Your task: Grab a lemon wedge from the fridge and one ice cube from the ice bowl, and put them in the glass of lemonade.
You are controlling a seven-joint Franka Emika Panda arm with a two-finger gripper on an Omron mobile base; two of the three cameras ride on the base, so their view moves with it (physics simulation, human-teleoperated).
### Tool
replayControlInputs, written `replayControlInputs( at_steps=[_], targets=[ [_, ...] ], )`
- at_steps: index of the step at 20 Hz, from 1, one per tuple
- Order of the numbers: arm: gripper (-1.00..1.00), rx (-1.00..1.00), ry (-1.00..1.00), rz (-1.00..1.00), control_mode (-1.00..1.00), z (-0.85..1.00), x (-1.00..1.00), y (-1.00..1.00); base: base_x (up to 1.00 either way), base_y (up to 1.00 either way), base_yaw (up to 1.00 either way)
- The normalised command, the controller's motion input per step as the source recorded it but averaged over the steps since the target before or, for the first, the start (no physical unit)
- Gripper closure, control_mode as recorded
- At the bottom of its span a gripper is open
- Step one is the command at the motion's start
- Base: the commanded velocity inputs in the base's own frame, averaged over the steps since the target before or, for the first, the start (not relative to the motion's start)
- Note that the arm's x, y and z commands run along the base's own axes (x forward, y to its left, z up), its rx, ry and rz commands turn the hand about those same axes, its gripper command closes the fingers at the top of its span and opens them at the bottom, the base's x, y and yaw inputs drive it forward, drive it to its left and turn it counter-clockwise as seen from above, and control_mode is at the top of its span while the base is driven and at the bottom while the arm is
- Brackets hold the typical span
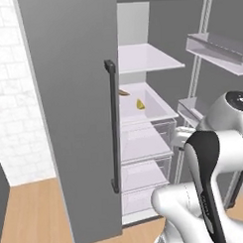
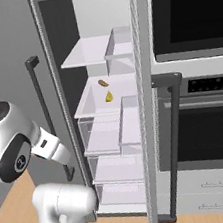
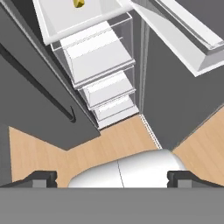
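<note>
The fridge (image 1: 74, 120) stands with its left door shut and its right door swung open. A tiny yellow lemon wedge (image 1: 140, 104) lies on a white middle shelf, above the clear drawers. From the other side the lemon wedge (image 2: 109, 97) sits near the shelf's middle. In the hand view the lemon wedge (image 3: 78, 3) is at the very top edge, far from my gripper (image 3: 113, 178). The gripper is open, its fingertips (image 3: 41, 178) wide apart with nothing between them, and it hangs low in front of the fridge, over the wooden floor. The ice bowl and the glass of lemonade are out of view.
A flatter orange-brown piece (image 2: 102, 83) lies behind the wedge on the same shelf. The open door with its racks (image 1: 215, 50) stands to the right of the opening. The shut door's long dark handle (image 1: 112, 126) runs beside the opening. A black oven column (image 2: 198, 70) stands to the right.
</note>
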Motion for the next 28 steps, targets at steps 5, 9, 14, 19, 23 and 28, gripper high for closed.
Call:
replayControlInputs(
  at_steps=[5, 9, 14, 19, 23, 28],
  targets=[
    [-1.0, 0.0, 0.0, 0.0, 1.0, 0.0, 0.0, 0.0, 0.55, -0.03, -0.04],
    [-1.0, 0.0, 0.0, 0.0, 1.0, 0.0, 0.0, 0.0, 0.29, -0.14, -0.02],
    [-1.0, 0.0, 0.0, 0.0, 1.0, 0.0, 0.0, 0.0, 0.02, -0.32, -0.03],
    [-1.0, 0.0, 0.0, 0.0, 1.0, 0.0, 0.0, 0.0, 0.0, -0.36, -0.03],
    [-1.0, 0.0, 0.0, 0.0, 1.0, 0.0, 0.0, 0.0, 0.03, -0.25, -0.02],
    [-1.0, 0.0, 0.0, 0.0, 1.0, 0.0, 0.0, 0.0, 0.33, 0.0, 0.0]
  ],
)
